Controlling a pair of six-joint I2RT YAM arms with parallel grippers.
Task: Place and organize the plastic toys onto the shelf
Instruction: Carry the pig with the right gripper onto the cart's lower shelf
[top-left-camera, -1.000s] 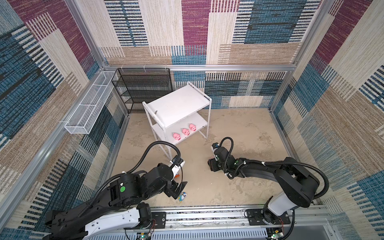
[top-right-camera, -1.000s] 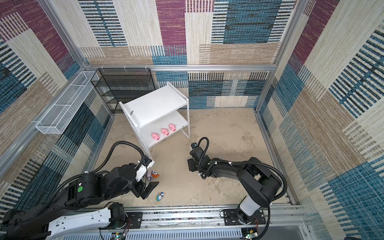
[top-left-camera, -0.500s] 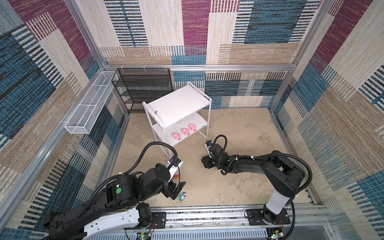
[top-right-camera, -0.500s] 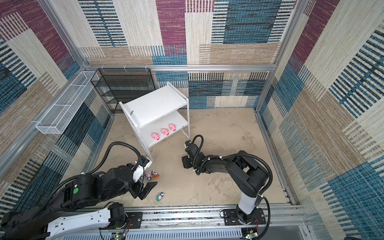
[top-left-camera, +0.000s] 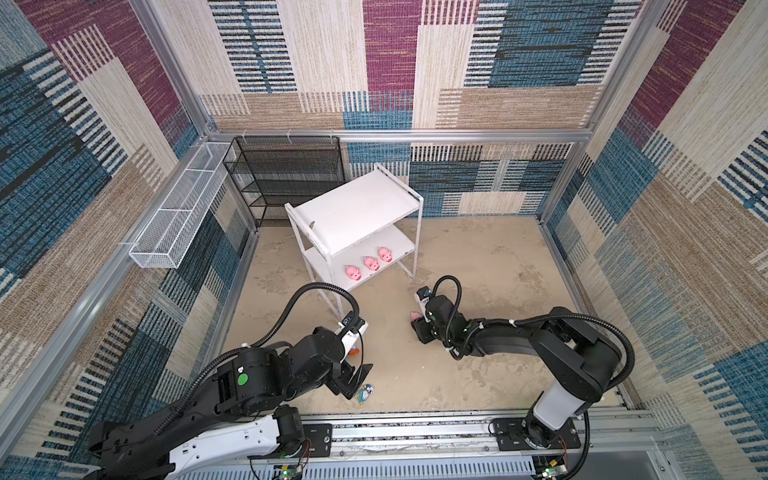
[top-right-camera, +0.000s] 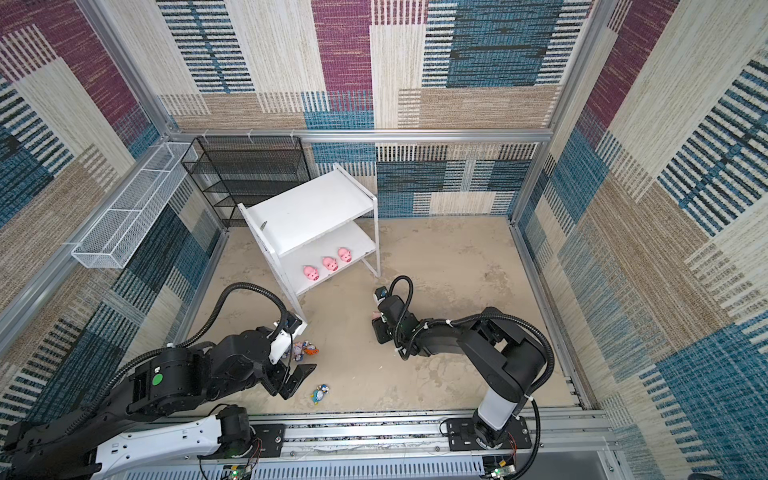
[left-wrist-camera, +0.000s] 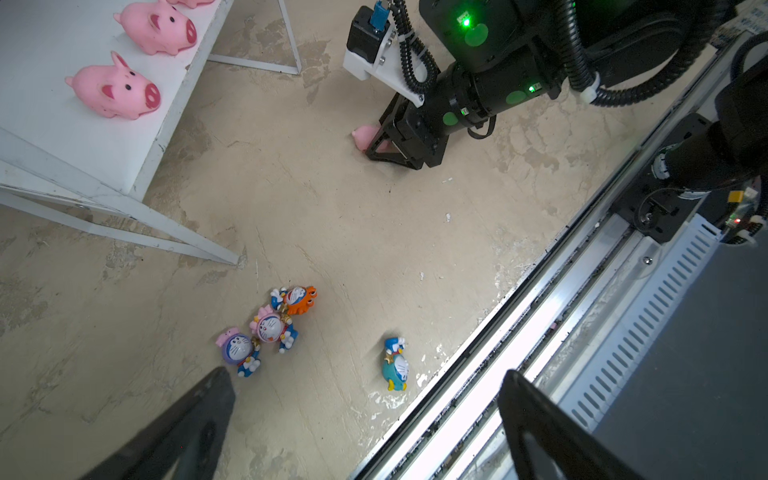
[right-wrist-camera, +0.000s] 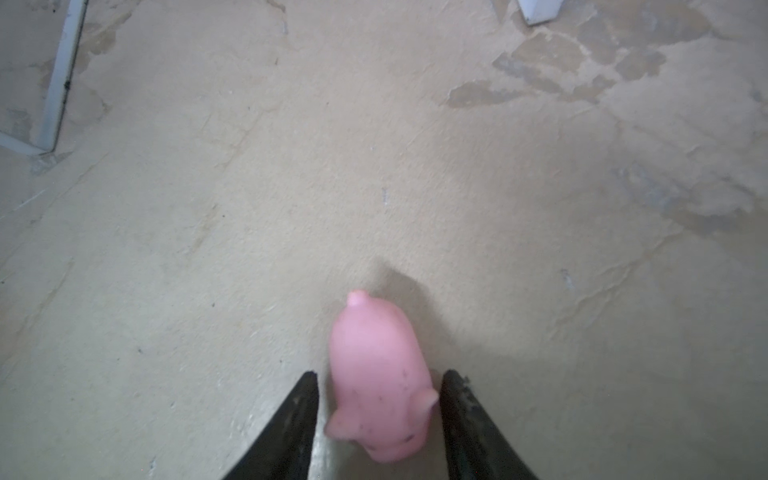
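Pink pig (right-wrist-camera: 374, 345) on open floor (right-wrist-camera: 540, 208) off the front corner of the shelf (top-left-camera: 357, 208), right gripper (right-wrist-camera: 380, 374) jaws flanking it (whether clamped, unclear), left gripper (left-wrist-camera: 365, 376) spread wide near the shelf leg.

In the right wrist view the pink pig (right-wrist-camera: 374, 353) is blurred and its face is turned out of sight. The fingers (right-wrist-camera: 291, 424) of the right tool (right-wrist-camera: 380, 372) run off the picture's edge, and it cannot be told whether they press the pig. In both top views only a pink sliver of it shows. In a top view the left arm hides the clustered figurines (top-left-camera: 353, 351), save an orange bit. The left wrist view's edges crop a third shelf pig (left-wrist-camera: 189, 2) and the left tool (left-wrist-camera: 368, 371).
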